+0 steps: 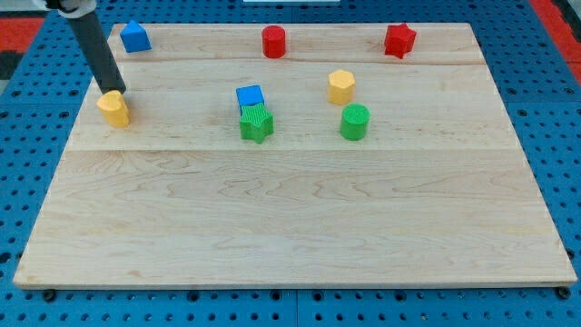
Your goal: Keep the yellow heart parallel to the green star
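1. eight small coloured blocks sit on one large pale wooden board [300, 227], which fills most of the view and rests on a blue pegboard surface [18, 182].
2. a dark rod [95, 45], the next largest thing, slants down from the view's top left corner; my tip [118, 92] is at about 12 o'clock of the yellow heart, touching or just above its upper edge. there is no gripper on this arm, so no open or closed state can be told.
3. the green star [257, 123] sits slightly left of the board's centre, with a blue cube [250, 95] touching it at about 12 o'clock.
4. the green cylinder [355, 121] stands near the green star at its 3 o'clock, apart from it.
5. the yellow heart [114, 109] lies near the board's left edge, well apart from the green star, at about its 9 o'clock and only slightly higher in the view.
6. a yellow hexagonal block [341, 86] stands just beyond the green cylinder at about 11 o'clock.
7. a red star-like block [399, 40] sits near the board's top right corner.
8. a red cylinder [274, 42] stands at the board's top edge, near 12 o'clock of the blue cube.
9. a blue triangular block sits near the top left corner, just beside the rod.
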Motion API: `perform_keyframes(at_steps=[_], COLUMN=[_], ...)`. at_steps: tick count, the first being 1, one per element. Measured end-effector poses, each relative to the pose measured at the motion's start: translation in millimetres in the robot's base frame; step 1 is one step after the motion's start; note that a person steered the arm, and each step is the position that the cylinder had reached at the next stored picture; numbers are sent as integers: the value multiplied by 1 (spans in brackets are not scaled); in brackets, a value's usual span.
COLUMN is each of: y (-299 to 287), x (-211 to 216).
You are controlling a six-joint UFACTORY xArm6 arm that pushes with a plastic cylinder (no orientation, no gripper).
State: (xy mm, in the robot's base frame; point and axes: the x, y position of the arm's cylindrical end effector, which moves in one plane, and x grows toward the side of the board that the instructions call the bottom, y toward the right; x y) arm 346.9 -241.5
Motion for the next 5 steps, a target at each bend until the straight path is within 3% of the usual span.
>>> perform_keyframes(at_steps=[3, 5], y=[2, 37], x=[36, 13])
